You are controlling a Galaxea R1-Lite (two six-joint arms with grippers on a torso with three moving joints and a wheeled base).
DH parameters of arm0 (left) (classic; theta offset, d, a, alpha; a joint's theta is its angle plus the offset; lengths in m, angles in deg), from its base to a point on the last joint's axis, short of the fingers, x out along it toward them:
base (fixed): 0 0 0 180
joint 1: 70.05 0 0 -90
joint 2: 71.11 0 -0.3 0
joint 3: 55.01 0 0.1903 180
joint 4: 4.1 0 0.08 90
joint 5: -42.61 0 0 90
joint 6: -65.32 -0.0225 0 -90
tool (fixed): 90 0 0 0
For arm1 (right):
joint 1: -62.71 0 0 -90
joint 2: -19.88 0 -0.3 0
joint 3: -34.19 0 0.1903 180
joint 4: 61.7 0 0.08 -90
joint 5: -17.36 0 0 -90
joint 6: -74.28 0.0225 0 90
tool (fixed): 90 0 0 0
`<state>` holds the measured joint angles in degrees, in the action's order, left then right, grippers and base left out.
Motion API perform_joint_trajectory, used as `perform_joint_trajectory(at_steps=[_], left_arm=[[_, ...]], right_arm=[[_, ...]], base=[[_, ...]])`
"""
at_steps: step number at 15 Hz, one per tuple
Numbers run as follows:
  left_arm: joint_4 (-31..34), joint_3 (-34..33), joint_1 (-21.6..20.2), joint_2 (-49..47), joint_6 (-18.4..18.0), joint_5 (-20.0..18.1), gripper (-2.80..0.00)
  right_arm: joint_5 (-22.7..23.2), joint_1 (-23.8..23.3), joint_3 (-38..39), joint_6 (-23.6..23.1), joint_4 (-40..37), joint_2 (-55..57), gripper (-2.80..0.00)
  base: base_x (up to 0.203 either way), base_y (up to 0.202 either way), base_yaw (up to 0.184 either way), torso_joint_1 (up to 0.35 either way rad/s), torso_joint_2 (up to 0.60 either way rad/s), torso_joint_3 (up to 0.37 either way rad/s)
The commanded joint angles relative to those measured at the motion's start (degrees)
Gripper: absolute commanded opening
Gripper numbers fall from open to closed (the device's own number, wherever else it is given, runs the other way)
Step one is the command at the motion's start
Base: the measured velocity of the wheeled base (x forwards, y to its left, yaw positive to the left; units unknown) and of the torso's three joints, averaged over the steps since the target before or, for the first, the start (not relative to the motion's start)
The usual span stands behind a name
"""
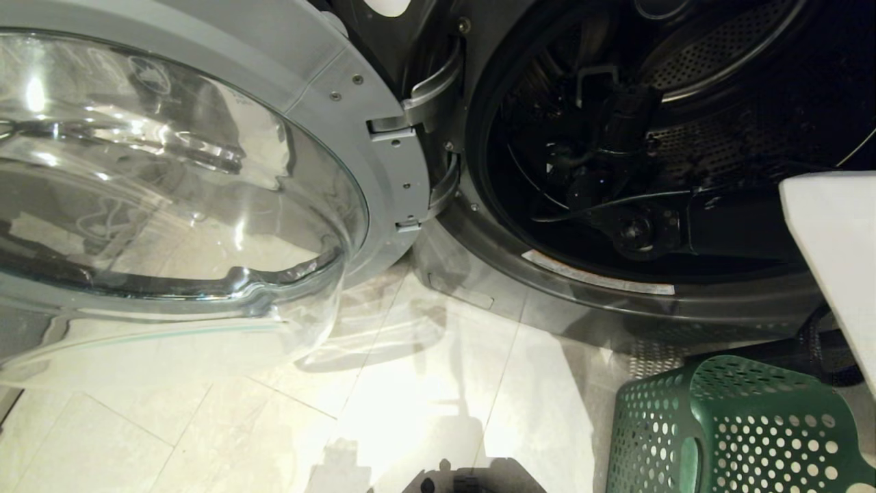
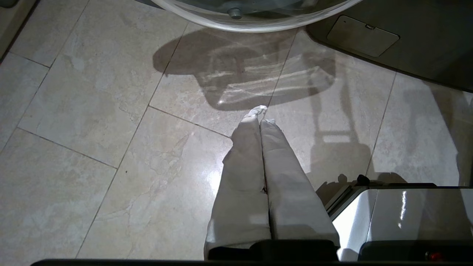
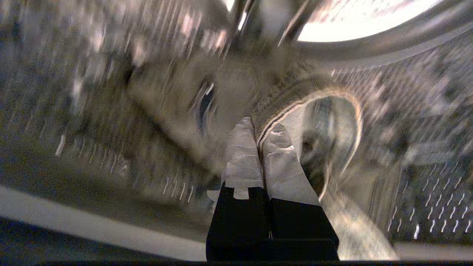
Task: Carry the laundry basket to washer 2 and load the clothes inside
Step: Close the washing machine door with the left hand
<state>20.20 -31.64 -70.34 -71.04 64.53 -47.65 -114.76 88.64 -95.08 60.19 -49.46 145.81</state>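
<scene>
A dark grey front-load washer stands with its door open; its numeral is out of view. My right arm reaches into the dark perforated drum. In the right wrist view, my right gripper is shut on the stitched hem of a grey-blue garment that hangs inside the drum. The green perforated laundry basket sits on the floor below the washer's opening, to the right; its inside does not show. My left gripper hangs shut and empty over the floor tiles.
The round glass door swings out wide to the left, hinged beside the opening. Pale floor tiles lie between door and basket. A white panel of my own body covers the right edge. My base shows beside the left gripper.
</scene>
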Motion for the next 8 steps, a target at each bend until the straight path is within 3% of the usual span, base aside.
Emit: perform_joint_trajectory(at_steps=[1,3,8], left_arm=[[0.0,-0.1,0.0,0.0,0.0,0.0,-2.8],[0.0,-0.1,0.0,0.0,0.0,0.0,-2.8],[0.0,-0.1,0.0,0.0,0.0,0.0,-2.8]], right_arm=[[-0.2,-0.9,-2.1,-5.2,9.1,4.2,-2.8],[-0.2,-2.0,-2.9,-9.0,15.0,5.8,-2.8],[-0.1,-3.7,-5.7,-10.1,15.7,7.4,-2.8]], base=[[0.0,0.0,0.0,0.0,0.0,0.0],[0.0,0.0,0.0,0.0,0.0,0.0],[0.0,0.0,0.0,0.0,0.0,0.0]])
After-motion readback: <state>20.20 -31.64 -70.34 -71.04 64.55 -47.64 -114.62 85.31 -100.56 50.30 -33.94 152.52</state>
